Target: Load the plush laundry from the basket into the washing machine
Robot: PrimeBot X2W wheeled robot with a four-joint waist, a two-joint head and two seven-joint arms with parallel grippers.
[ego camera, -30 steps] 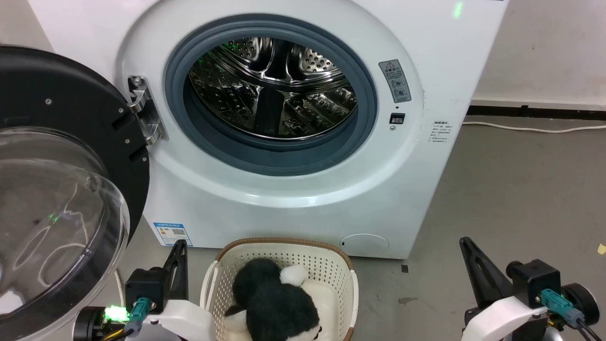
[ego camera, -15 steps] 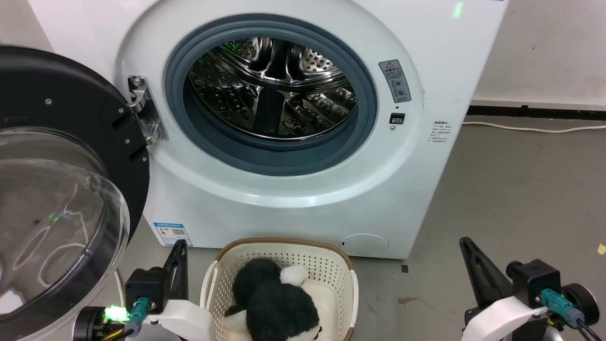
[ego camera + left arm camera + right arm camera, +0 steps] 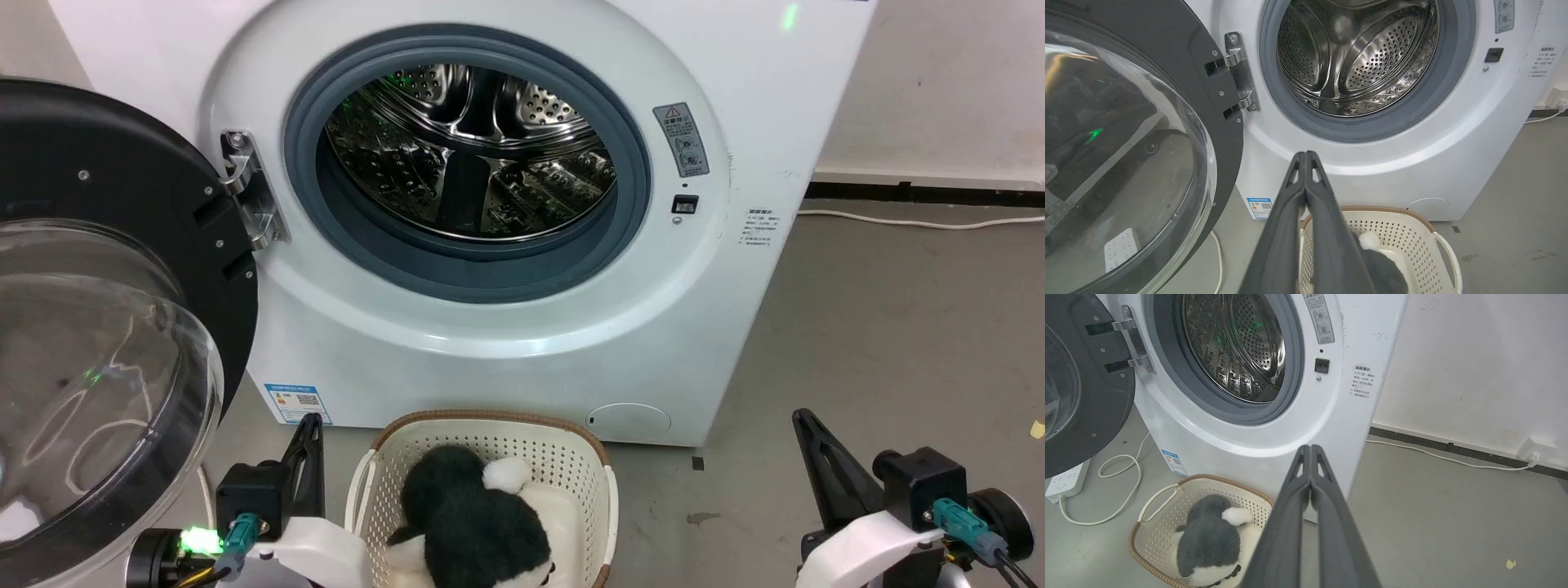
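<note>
White sheet metal fronts the large front-loading washing machine (image 3: 735, 269) in the head view. Its black-framed clear domed door (image 3: 106, 327) stands swung wide at the left, and the shiny perforated steel drum (image 3: 465, 155) shows inside the grey rubber gasket (image 3: 490, 282). The cream perforated plastic basket (image 3: 571, 474) with its brown woven-look rim sits on the grey floor (image 3: 898, 327) just before the washer. The fluffy black-and-white plush laundry (image 3: 473, 523) lies inside it, long axis running from the washer side towards the robot, white tuft at the far end. The left gripper (image 3: 311, 425) rests just beside the basket, the right gripper (image 3: 804, 420) well apart.

From the left wrist, that gripper's dark fingers are pressed together, aimed at the washer's front, with nothing between them.

From the right wrist, its fingers likewise meet, holding nothing; the plush lies lengthwise in the basket, tuft towards the machine.
</note>
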